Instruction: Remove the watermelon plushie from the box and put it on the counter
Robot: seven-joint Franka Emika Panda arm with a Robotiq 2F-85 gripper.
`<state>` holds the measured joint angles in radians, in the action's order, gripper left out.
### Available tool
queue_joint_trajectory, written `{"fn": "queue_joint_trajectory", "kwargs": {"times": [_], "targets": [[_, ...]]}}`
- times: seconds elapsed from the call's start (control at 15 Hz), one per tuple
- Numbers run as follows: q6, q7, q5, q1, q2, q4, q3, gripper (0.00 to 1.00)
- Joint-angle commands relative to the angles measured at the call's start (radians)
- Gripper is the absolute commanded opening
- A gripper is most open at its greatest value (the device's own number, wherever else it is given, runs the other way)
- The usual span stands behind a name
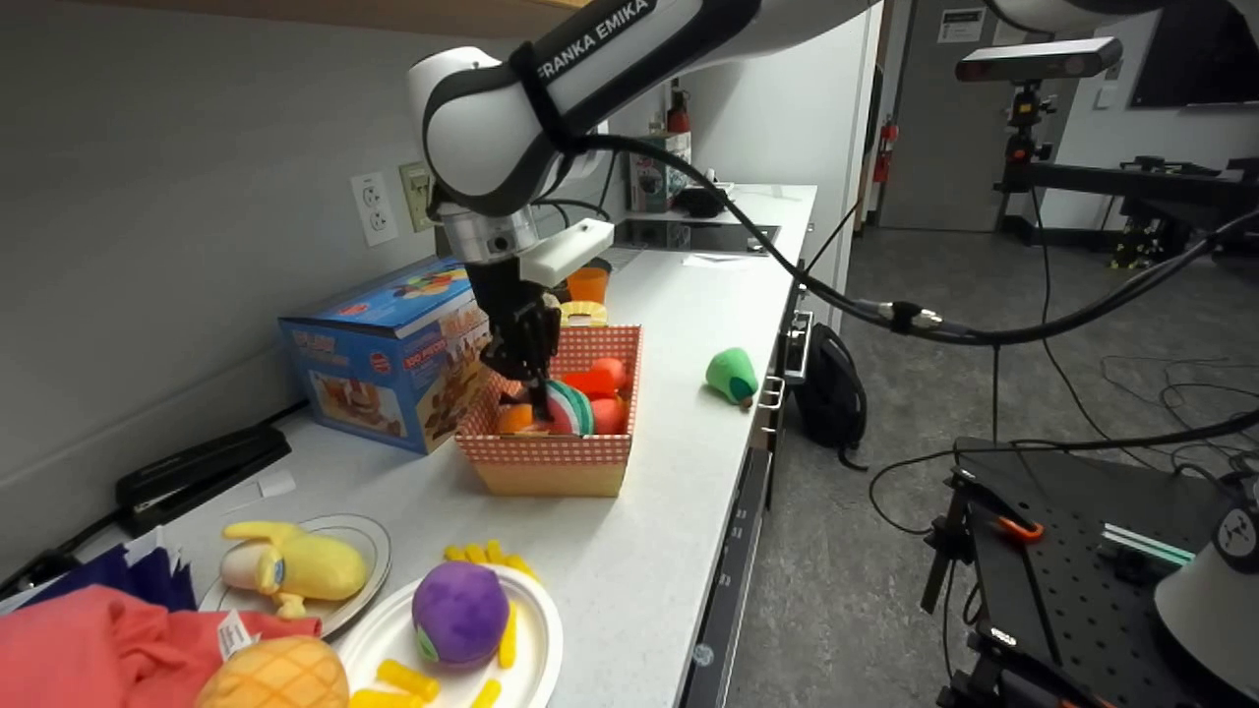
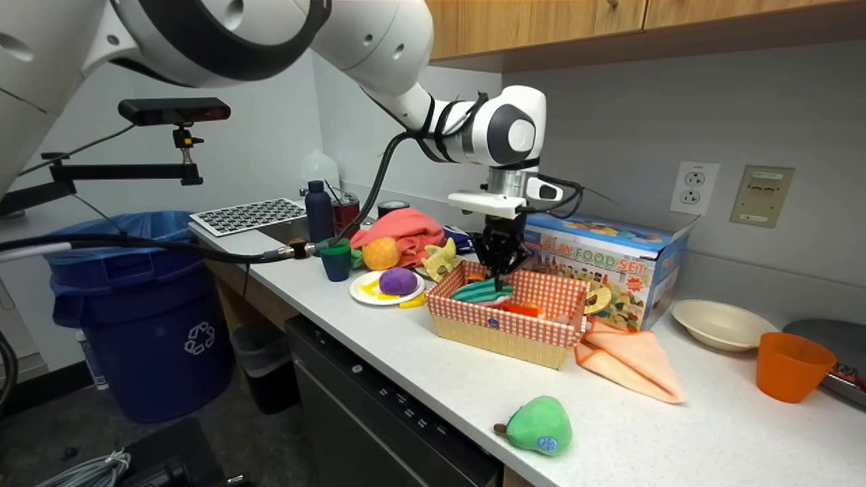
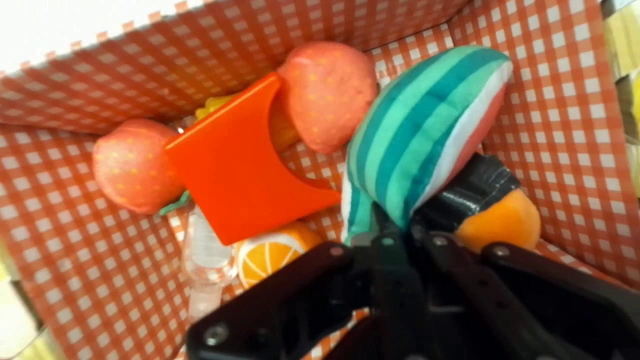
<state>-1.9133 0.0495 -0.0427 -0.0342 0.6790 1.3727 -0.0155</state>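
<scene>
The claw (image 3: 400, 223) is clamped on one end of the watermelon plushie (image 3: 422, 130), a fold of its striped rind nipped in the grip. The plushie lies inside the box (image 1: 551, 450); its outer tip is against the chequered wall or just beside it, I can't tell which, nor whether any weight is off the bottom. The hold looks to take in little more than a corner of cloth, so lift slowly and straight up, pausing to check that the fold doesn't slide. A red-orange round toy (image 3: 327, 95) sits close on one side, a shiny black piece (image 3: 470, 187) and an orange toy (image 3: 500, 222) on the other; any of these may snag or ride up. The plushie will probably droop and swing, so get its lowest point over the flared rim before travelling sideways. A sensible landing is the desk (image 2: 649, 439) near the green pear (image 2: 539, 426), well back from the front edge, touching down before letting go.

The claw points down into the box; above it the wrist (image 1: 482, 138) bends, and the arm (image 1: 679, 29) slants up and away past the desk's front edge.
</scene>
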Motion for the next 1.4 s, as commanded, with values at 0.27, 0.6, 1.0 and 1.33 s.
{"fn": "queue_joint_trajectory", "kwargs": {"times": [0.27, 0.6, 1.0, 1.33], "targets": [[0.041, 0.148, -0.204, -0.102, -0.243, 0.172, 0.048, 0.01], [-0.135, 0.151, -0.201, -0.104, -0.288, 0.222, 0.016, 0.01], [-0.247, 0.117, -0.164, -0.142, -0.198, 0.171, -0.043, 0.01], [-0.301, 0.081, -0.156, -0.172, -0.123, 0.161, -0.075, 0.01]]}}
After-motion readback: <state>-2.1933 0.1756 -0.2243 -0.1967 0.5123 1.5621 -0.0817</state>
